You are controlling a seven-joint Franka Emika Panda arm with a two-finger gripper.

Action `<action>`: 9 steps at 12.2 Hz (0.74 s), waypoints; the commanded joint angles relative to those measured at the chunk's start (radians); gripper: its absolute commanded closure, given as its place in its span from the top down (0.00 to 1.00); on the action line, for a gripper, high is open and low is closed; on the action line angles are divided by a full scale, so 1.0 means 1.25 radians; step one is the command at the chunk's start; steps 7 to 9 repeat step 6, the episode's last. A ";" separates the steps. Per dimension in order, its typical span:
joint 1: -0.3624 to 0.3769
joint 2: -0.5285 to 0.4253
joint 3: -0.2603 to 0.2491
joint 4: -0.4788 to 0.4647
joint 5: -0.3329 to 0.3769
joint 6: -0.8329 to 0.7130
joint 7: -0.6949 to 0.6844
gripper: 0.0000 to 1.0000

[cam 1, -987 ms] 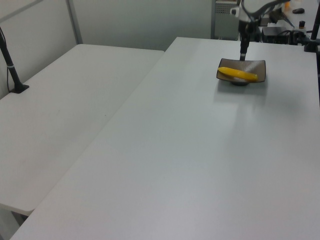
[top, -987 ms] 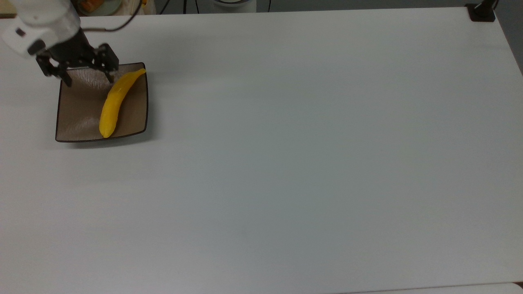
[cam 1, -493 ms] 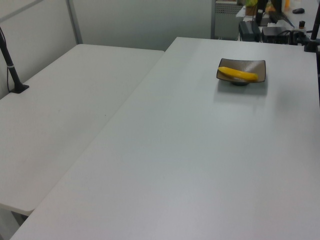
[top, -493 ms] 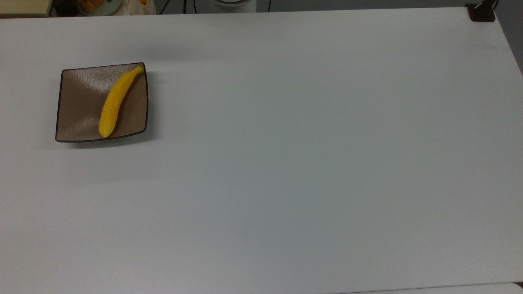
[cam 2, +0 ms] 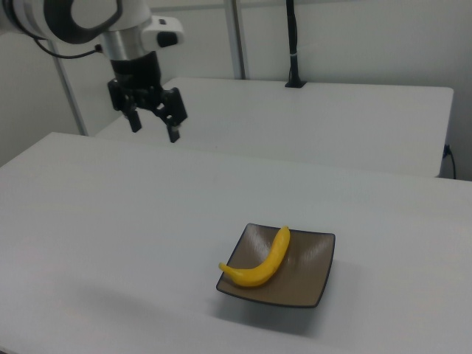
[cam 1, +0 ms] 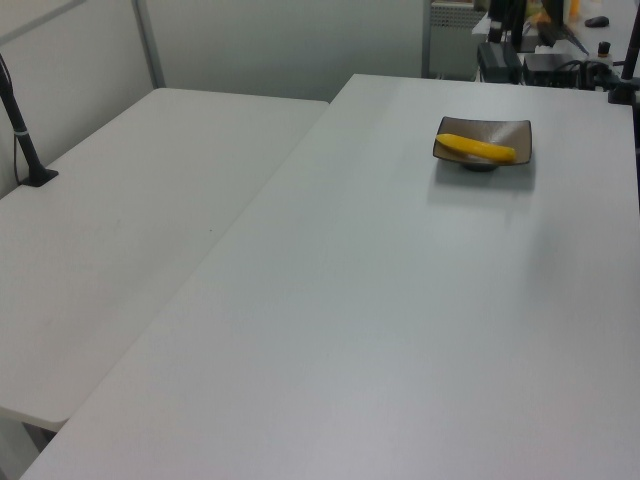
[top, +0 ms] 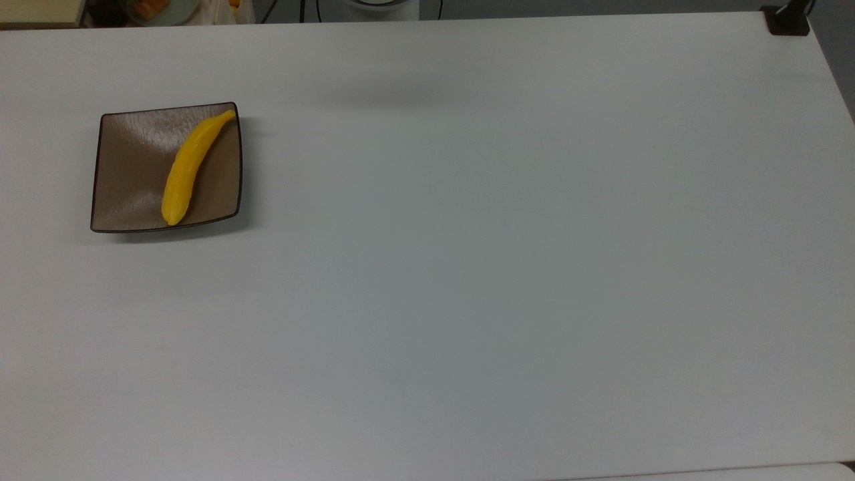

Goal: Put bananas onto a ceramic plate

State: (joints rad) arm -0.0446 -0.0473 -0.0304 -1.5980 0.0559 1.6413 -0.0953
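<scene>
A yellow banana lies diagonally on the square taupe-brown ceramic plate at the top view's left. It also lies on the plate in the left view as a banana. In the right view the banana rests curved on the plate near the front. My gripper hangs open and empty high above the table at the right view's upper left, far from the plate.
The white table stretches wide to the top view's right. A second white table adjoins it at the left view's left. A black post base stands at the top view's far right corner. Clutter and cables sit behind the plate.
A second ago the open gripper was low over the plate's far edge beside the banana's stem. It has since risen and left the top view. The banana and plate stayed put.
</scene>
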 commanded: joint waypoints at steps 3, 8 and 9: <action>0.041 0.012 0.033 -0.024 0.003 -0.001 0.028 1.00; 0.043 0.014 0.032 -0.031 0.002 0.016 0.023 1.00; 0.043 0.014 0.032 -0.031 0.002 0.016 0.023 1.00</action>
